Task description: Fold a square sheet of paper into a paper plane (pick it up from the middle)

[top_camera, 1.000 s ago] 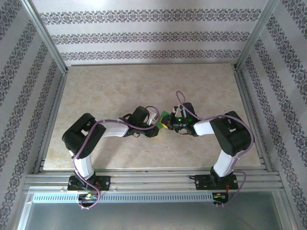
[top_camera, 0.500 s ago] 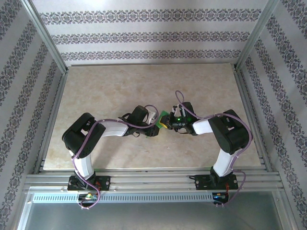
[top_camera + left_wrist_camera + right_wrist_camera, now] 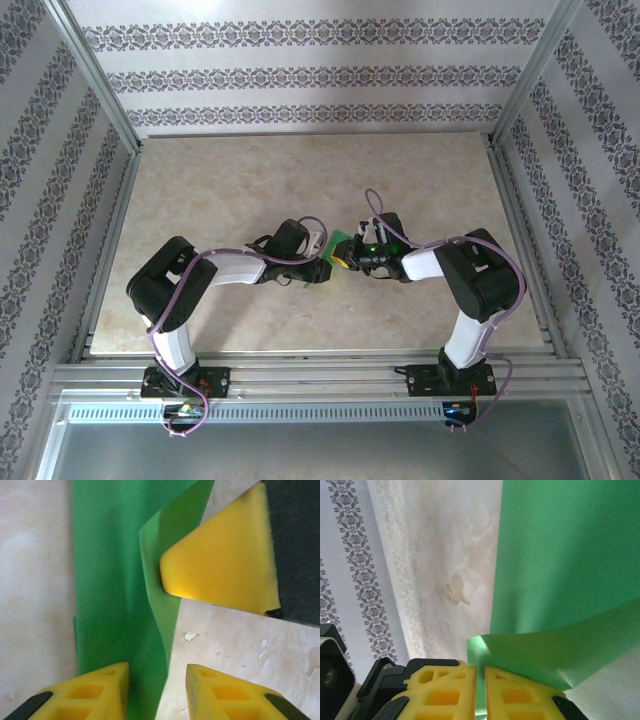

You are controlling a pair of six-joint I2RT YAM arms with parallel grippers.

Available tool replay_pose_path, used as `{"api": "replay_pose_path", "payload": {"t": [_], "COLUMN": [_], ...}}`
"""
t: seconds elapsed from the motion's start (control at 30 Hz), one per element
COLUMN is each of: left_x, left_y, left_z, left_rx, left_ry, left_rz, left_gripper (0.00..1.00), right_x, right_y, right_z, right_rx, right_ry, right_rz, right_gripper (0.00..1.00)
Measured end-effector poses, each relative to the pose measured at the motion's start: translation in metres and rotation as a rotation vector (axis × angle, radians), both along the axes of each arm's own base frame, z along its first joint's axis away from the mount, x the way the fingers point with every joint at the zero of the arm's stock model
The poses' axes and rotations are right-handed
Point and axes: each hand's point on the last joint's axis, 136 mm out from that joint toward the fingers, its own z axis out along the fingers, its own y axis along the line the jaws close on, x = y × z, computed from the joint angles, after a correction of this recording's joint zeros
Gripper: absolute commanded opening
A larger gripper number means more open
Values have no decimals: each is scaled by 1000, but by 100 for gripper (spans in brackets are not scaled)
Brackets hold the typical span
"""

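Top cam: both arms bent inward, claws nose to nose near ctr of table, a bit toward the near edge. L claw reaches in from the left, R claw from the right, tips just beside each other. Green paper shows as a small patch right at the far side of the claws. Rest of it is covered by the claws in this view.

L wrist cam: paper runs top to bottom as a long strip lying on the table. One flap along its right side is lifted and curled. Lower end of strip passes into the gap btwn L claw's yellow fingers. L claw is spread partway. Paper sits against one finger, bare table shows btwn paper edge and the other finger, so not pinching. One yellow finger of R claw sits at upper right, tip touching the raised flap's edge. A few pale flecks on the table just beside the paper.

R wrist cam: R claw's two yellow fingers are pressed almost together w/ a thin line of green clamped btwn them, so it is pinching the paper's flap. Flap bends up from the flat part, which lies on the table beyond. Pale blotch on table left of the paper. Patterned wall at far left.
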Motion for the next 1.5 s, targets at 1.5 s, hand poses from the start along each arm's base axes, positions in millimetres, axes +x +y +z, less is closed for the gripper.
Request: {"api": "replay_pose_path", "payload": {"t": [1.5], "left_x": [3], "left_y": [8], "left_z": [-4], "left_rx": [94], "left_ry": [-48], "left_rz": [45], "left_gripper": [0], "right_x": [6], "right_y": [-31], "right_z": [8], "right_rx": [2], "right_ry": [-70], "right_rz": [-32], "right_gripper": [27]}}
